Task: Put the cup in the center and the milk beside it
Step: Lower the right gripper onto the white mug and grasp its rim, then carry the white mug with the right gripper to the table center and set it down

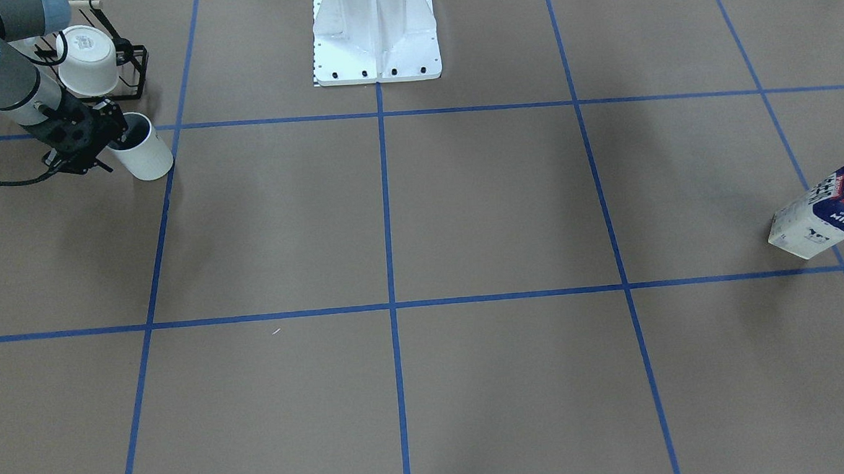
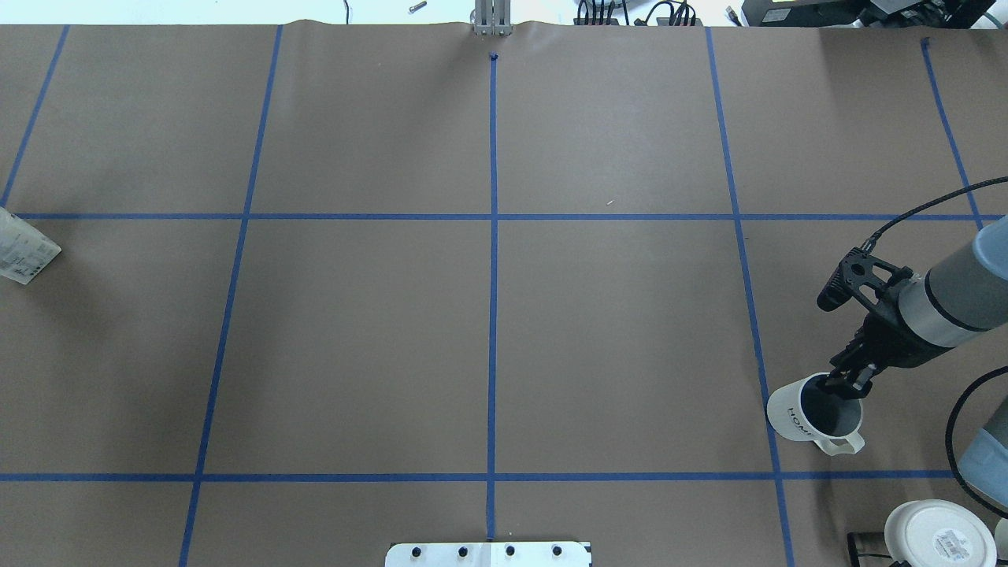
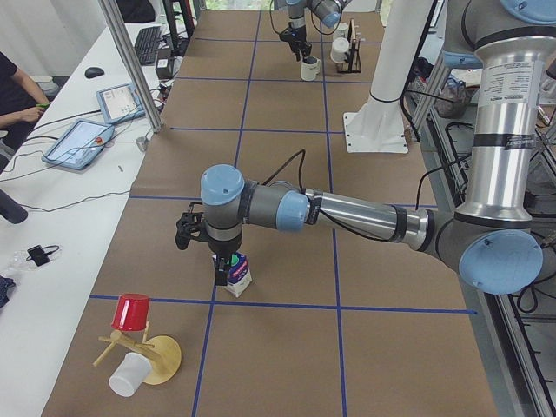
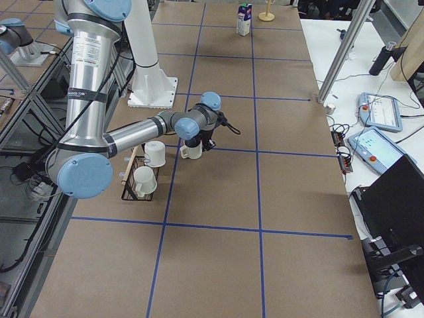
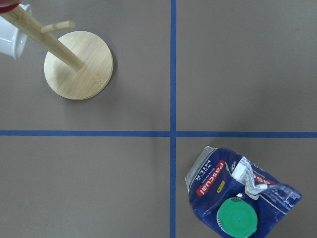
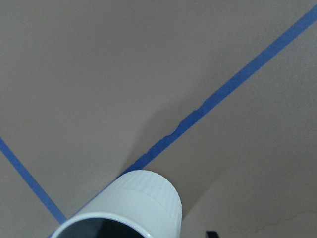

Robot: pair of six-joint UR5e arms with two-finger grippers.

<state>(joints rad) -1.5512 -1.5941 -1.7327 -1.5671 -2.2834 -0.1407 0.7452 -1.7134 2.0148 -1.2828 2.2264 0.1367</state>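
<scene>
Brown table (image 1: 500, 204); tape grid (image 1: 385, 195); milk (image 1: 829, 208); wooden stand (image 5: 78, 65)

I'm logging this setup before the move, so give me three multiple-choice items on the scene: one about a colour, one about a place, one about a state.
1. The milk carton has a cap that is: A) red B) green C) white
2. The cup is: A) touching the carton B) at the robot's left edge C) on the robot's right side of the table
3. The right gripper is: A) closing on the cup's rim B) open above the cup C) out of sight

B: the left wrist view shows a green cap.
C: the overhead view shows the cup at its right.
A: one finger reaches inside the cup, not yet pinching its wall.
</scene>
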